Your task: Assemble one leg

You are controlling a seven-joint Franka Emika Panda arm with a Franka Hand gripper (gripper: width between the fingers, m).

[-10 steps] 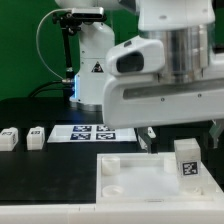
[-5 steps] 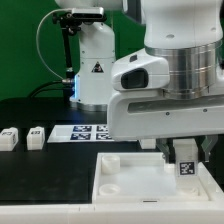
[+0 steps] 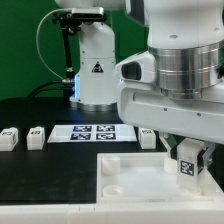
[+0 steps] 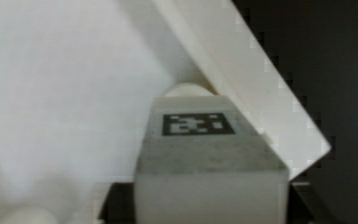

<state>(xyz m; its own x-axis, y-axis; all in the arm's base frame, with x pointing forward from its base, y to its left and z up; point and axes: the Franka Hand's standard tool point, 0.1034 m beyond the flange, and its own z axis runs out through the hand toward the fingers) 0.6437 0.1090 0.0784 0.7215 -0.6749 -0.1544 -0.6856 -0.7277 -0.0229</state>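
A leg (image 3: 188,166), a small white block with a black-and-white tag, stands on the right part of the large white plate (image 3: 130,178). My gripper (image 3: 189,163) has come down over it, with one finger on each side of the block. In the wrist view the leg (image 4: 202,150) fills the gap between the two dark fingers (image 4: 126,202), which lie flush against its sides. Its tag faces the camera. The plate (image 4: 69,90) shows behind it, with a raised rim running diagonally.
Two more legs (image 3: 8,138) (image 3: 36,136) stand on the black table at the exterior view's left, and another leg (image 3: 148,138) stands behind the plate. The marker board (image 3: 92,131) lies in front of the robot base (image 3: 95,70).
My gripper has moved toward the exterior view's right and come down over the leg on the plate, so its fingers now bracket the block. The leg has turned in place with the gripper.
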